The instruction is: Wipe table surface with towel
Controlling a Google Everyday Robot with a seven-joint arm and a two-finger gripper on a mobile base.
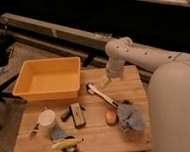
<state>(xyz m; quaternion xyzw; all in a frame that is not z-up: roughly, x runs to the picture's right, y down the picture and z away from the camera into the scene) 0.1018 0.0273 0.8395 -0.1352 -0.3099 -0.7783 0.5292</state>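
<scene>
A crumpled grey-blue towel (130,118) lies on the wooden table (94,141) near its right edge. My white arm reaches in from the right and bends down over the far right part of the table. My gripper (105,81) hangs well above the table top, behind the towel and apart from it, with nothing visibly in it. It is higher than the far end of a long white and black tool (101,95) that lies diagonally on the wood.
A yellow bin (49,79) fills the table's far left. An orange fruit (110,116) lies just left of the towel. A black block (78,114), a white cup (47,118), a banana (67,142) and a small blue item (57,133) lie front left.
</scene>
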